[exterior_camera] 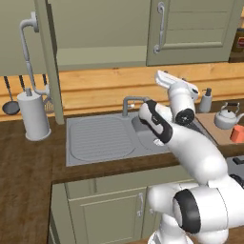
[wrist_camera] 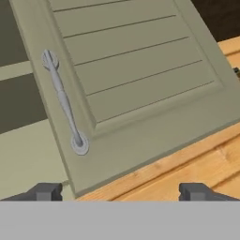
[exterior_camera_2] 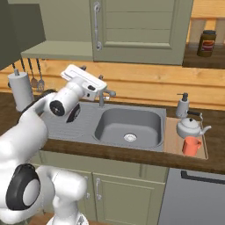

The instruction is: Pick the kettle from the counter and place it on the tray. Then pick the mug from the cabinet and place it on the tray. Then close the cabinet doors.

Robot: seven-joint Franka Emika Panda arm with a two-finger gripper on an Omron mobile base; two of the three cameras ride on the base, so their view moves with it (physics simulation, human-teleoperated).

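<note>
The silvery kettle and the orange-red mug both stand on the tan tray right of the sink; the left base view shows the kettle, the mug and the tray too. The cabinet shows its pale inner shelf. Its left door is swung wide open. Its right door covers the right half and looks shut. My gripper is raised over the sink's left side, open and holding nothing, facing the right door's silver handle. My gripper is apart from that door.
The grey sink with its faucet and ribbed drainboard lies below the hand. A soap dispenser stands behind the tray. A white cylinder and hanging utensils are at the left, and a dark jar is on a shelf at upper right.
</note>
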